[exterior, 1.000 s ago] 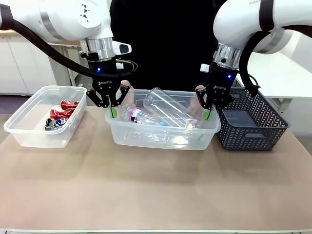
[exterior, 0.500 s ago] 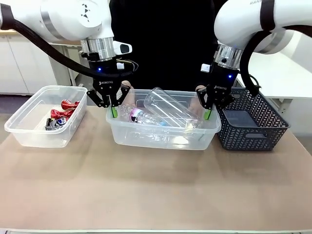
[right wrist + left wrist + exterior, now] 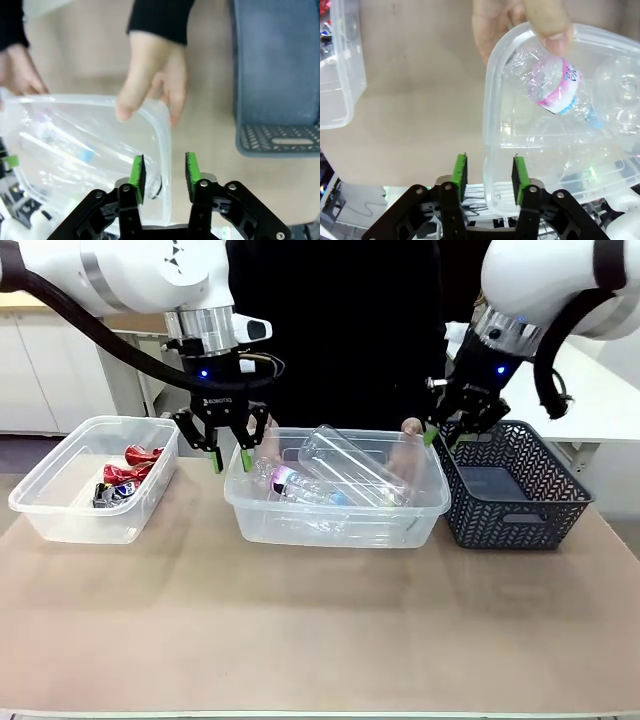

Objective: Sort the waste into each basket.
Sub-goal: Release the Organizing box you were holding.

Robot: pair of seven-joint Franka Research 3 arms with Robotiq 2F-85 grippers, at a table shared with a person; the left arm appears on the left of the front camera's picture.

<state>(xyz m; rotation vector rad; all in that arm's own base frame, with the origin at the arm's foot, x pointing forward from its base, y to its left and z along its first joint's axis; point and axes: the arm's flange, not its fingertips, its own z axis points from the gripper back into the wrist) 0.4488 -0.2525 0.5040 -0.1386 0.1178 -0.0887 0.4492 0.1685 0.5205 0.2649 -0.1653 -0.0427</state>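
The middle see-through tub holds several clear plastic bottles, one with a pink label. My left gripper hangs open just above the tub's left rim, and in the left wrist view that rim lies below the gap between the green pads. My right gripper is open above the right rim. A person's hands grip the tub's far corners. Red and blue cans lie in the left tub. The dark grey basket stands at the right.
The left tub and the basket stand on the far half of the table, with the middle tub held up between them. The person in black stands right behind the middle tub. The near half of the tabletop is bare.
Both grippers have opened and let go of the middle tub's rims. They have risen, the right one also drawing off to the right. The tub is still held up above the table, in the person's hands.
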